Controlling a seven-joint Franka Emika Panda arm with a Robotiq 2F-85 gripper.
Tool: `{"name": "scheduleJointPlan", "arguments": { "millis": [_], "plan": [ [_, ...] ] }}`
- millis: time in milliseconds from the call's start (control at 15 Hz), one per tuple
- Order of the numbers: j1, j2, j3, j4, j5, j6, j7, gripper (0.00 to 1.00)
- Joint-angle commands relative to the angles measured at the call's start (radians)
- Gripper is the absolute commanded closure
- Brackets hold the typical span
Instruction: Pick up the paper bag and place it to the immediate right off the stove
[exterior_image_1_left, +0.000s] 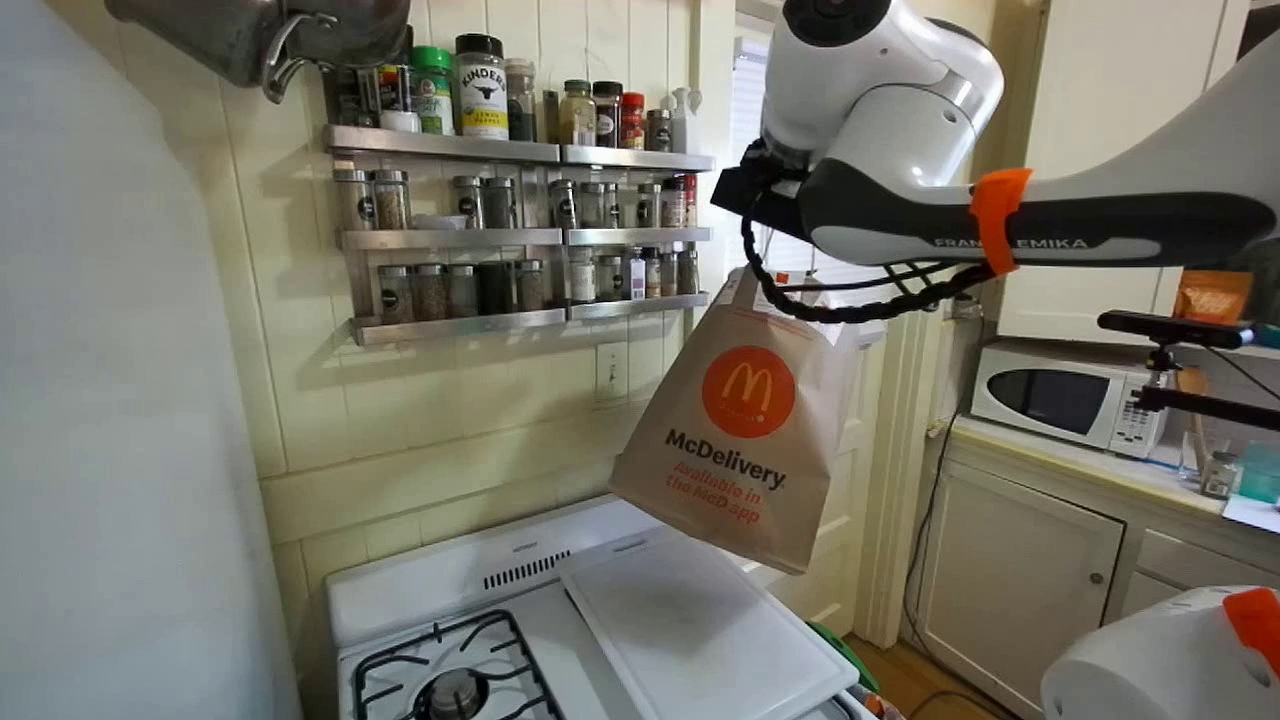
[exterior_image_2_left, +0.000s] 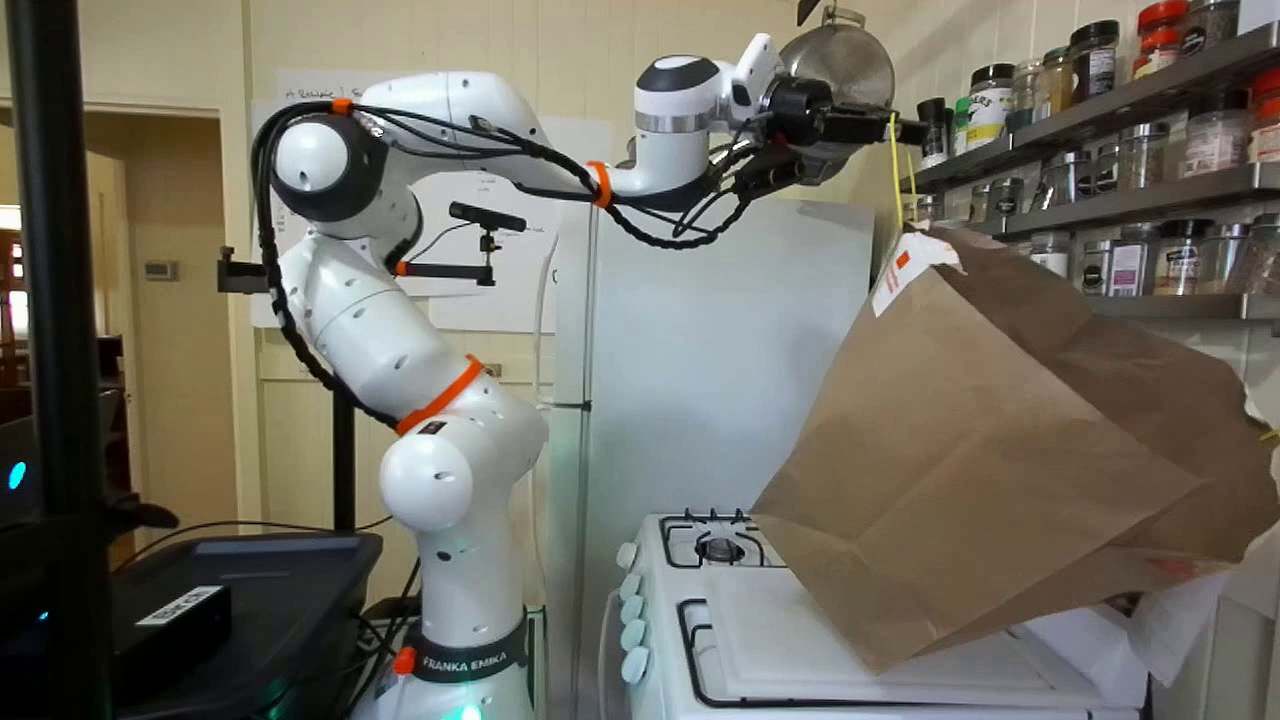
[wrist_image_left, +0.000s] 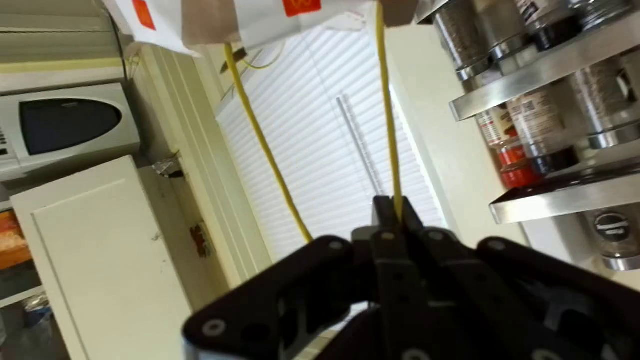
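Observation:
The brown paper bag (exterior_image_1_left: 735, 450), with a round red panel and yellow arch logo, hangs tilted in the air in both exterior views (exterior_image_2_left: 980, 460). The white stove (exterior_image_1_left: 420, 585) is below it, with black burner grates and a flat white cover; the bag hides part of it (exterior_image_2_left: 800, 640). The bag hangs over the cover's rear right side in an exterior view. My gripper (exterior_image_2_left: 912, 130) is above the bag. In the wrist view my fingers (wrist_image_left: 391, 207) are shut on its yellow handle (wrist_image_left: 389, 110). The bag's top edge (wrist_image_left: 212, 20) shows there too.
Metal spice shelves (exterior_image_1_left: 450, 238) with several jars run along the wall near the bag and gripper. A white fridge (exterior_image_2_left: 720, 350) stands beside the stove. Metal pots (exterior_image_2_left: 840, 70) hang above. A window with blinds (wrist_image_left: 320, 135) and a microwave (exterior_image_1_left: 1060, 395) are farther off.

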Motion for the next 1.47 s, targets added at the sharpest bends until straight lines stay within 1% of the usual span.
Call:
{"name": "scheduleJointPlan", "arguments": {
  "millis": [0,200,267,333,467,933,1000,1133,1400],
  "plan": [
    [0.009,-0.045,-0.069,-0.032,-0.089,-0.004,0.036,0.99],
    [0.007,-0.046,-0.133,-0.047,-0.152,0.005,0.032,0.99],
    [0.039,-0.013,-0.121,-0.019,-0.122,-0.025,0.021,0.99],
    [0.04,-0.012,-0.136,-0.021,-0.126,-0.024,0.019,0.97],
    [0.051,-0.006,-0.14,-0.021,-0.124,-0.023,0.017,0.97],
    [0.056,-0.005,-0.135,-0.021,-0.124,-0.024,0.017,0.97],
    [0.056,-0.005,-0.135,-0.021,-0.124,-0.024,0.017,0.99],
    [0.042,-0.004,-0.139,-0.035,-0.169,0.006,0.032,0.99],
    [0.04,0.011,-0.18,-0.055,-0.28,0.069,0.055,0.99]
  ]
}}
